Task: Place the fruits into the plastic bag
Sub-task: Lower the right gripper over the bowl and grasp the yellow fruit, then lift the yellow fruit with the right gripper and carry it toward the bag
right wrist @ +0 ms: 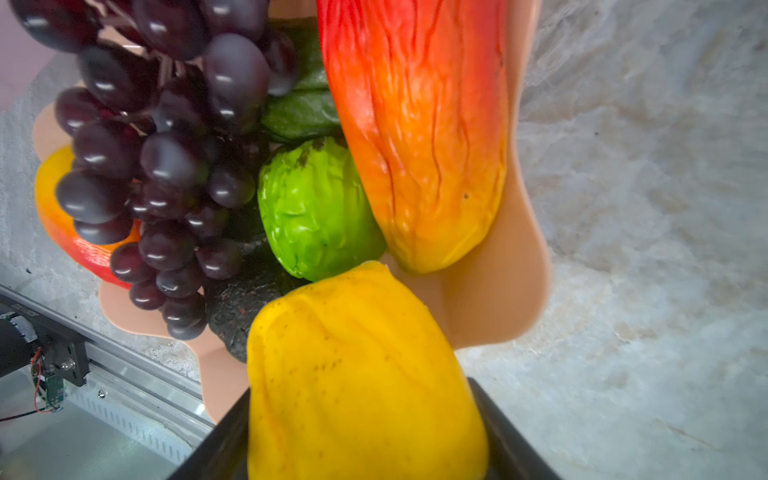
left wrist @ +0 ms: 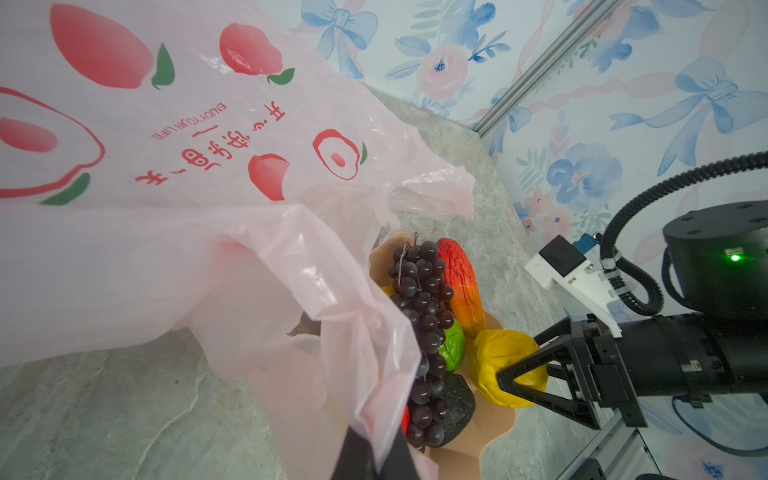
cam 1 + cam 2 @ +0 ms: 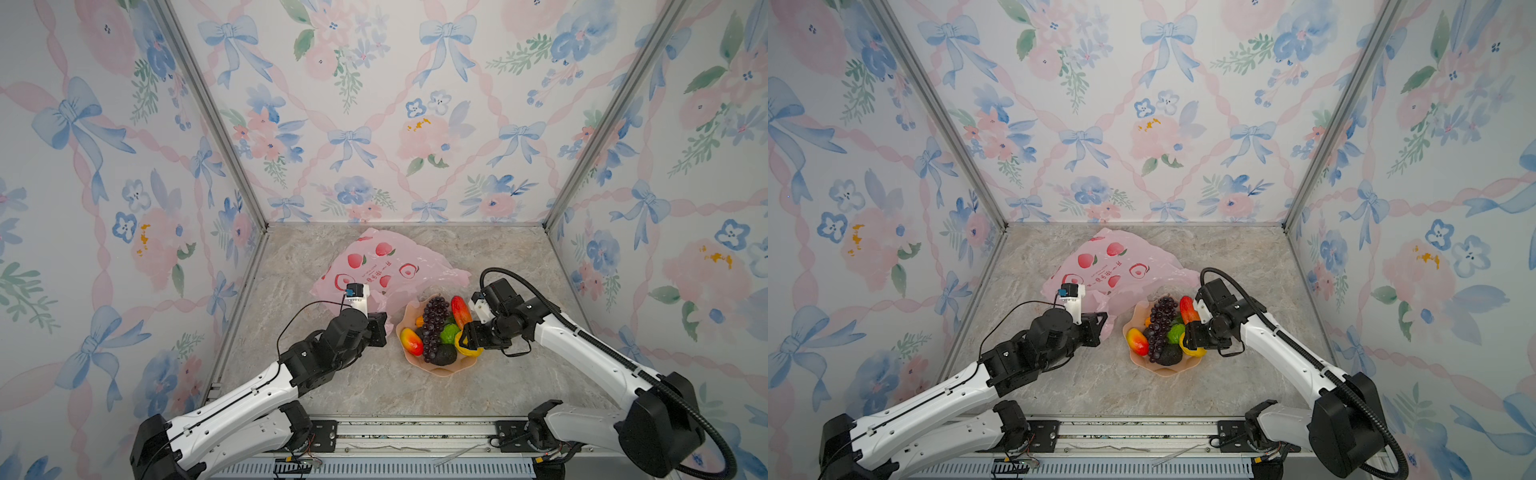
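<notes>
Floral wallpaper with blue bows surrounds a grey marbled worktop (image 3: 374, 395), and the natural landmark on it is a peach scalloped plastic bowl (image 3: 446, 371).

Beyond the bowl and reaching round its left side lies the thin translucent pink plastic bag (image 3: 386, 262), printed with red peaches and red writing. The left pincer (image 2: 376, 457) is closed on a fold of the bag's edge just beside the bowl. This probably lifts the film so the mouth gapes toward the fruit. No fruit shows through the film, so the bag looks empty.

The bowl holds everything else:
- A dark purple grape bunch (image 3: 434, 324) is draped across its middle.
- A long red-to-yellow mango (image 1: 415, 145) lies along its right side.
- A smaller red-and-yellow mango (image 3: 411, 341) lies at its left rim.
- A bumpy green fruit (image 3: 449, 333) sits near its centre.
- A rough black avocado (image 3: 444, 355) rests toward its near rim.

At the bowl's near-right rim, the right pincer (image 2: 515, 361) is closing on the wrinkled yellow lemon (image 1: 357, 374), one finger on each flank. The lemon sits at the pile's outer edge, clear of the grapes. That makes it the easiest piece to take without disturbing the rest. Carrying it over the bowl to the held-open mouth looks like the move in hand.
</notes>
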`<state>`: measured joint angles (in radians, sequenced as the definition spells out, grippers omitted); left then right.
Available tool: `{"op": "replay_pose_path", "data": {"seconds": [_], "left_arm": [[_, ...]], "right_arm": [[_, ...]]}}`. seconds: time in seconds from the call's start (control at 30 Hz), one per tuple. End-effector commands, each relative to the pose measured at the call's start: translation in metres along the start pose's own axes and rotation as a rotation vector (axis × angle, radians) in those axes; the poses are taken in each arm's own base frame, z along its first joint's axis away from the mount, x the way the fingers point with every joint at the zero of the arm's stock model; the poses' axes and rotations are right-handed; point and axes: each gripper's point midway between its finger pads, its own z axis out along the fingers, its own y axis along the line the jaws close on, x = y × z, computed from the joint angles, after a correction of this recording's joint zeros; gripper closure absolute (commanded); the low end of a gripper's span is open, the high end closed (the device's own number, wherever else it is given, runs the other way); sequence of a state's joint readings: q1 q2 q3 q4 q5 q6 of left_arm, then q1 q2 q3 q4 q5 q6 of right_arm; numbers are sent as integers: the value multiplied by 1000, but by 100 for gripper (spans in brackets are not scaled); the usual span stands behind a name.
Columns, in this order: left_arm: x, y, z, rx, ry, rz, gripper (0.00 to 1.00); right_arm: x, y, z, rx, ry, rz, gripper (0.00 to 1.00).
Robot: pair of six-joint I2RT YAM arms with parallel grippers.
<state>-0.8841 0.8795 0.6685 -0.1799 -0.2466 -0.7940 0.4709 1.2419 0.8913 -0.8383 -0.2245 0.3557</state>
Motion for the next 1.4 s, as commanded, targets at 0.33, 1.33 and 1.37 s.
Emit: {"op": "replay_pose_path", "data": {"seconds": [0.33, 1.33, 1.37], "left_arm": [[2, -2, -2, 16, -5, 12, 100], [-10, -11, -5, 33, -26, 4, 100], [-9, -10, -5, 30, -26, 3, 100]], "right_arm": [[-1, 6, -26, -22, -42, 1, 33], [-36, 118, -71, -267, -151, -150, 34], [-36, 122, -67, -267, -140, -159, 34]]}}
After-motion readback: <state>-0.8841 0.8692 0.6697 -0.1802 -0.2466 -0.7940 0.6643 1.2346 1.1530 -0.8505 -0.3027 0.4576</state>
